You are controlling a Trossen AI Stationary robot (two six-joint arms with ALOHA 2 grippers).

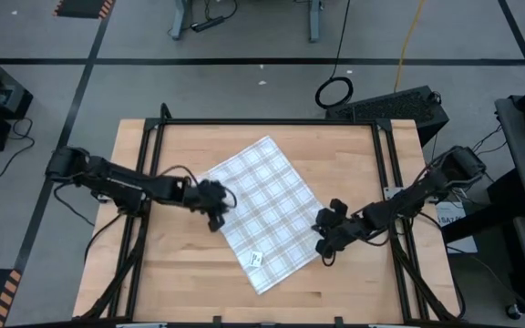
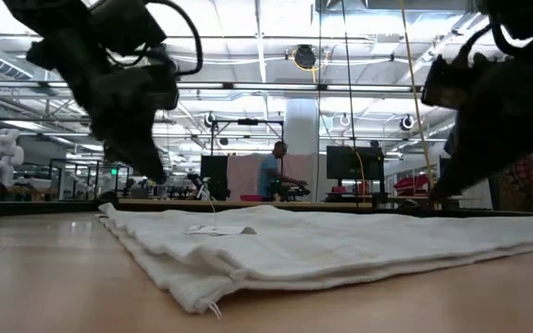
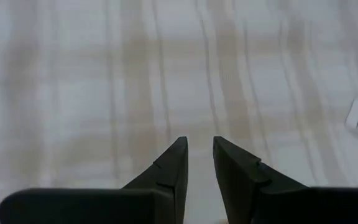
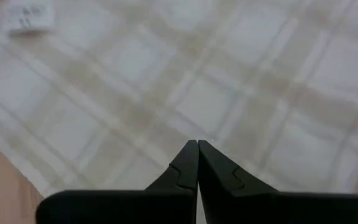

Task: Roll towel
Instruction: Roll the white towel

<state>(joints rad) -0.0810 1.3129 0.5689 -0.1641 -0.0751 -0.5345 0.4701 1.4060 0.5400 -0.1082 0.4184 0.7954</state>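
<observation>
The towel point(image 1: 267, 210) is white with a faint plaid check. It lies flat and folded on the wooden table point(image 1: 180, 282), turned diagonally, with its small tag point(image 1: 256, 259) up near the near corner. My left gripper point(image 1: 218, 217) hovers over the towel's left edge. Its fingers point(image 3: 199, 146) are a little apart with nothing between them. My right gripper point(image 1: 324, 246) hovers at the towel's right edge with its fingers shut point(image 4: 197, 144). In the low view both grippers point(image 2: 151, 171) point(image 2: 440, 192) stand above the cloth point(image 2: 340, 245).
Black frame rails point(image 1: 158, 137) run along the table's left, right and far sides. Bare wood shows at the near left and the far right point(image 1: 354, 150). A person point(image 2: 271, 176) stands far off in the room behind the table.
</observation>
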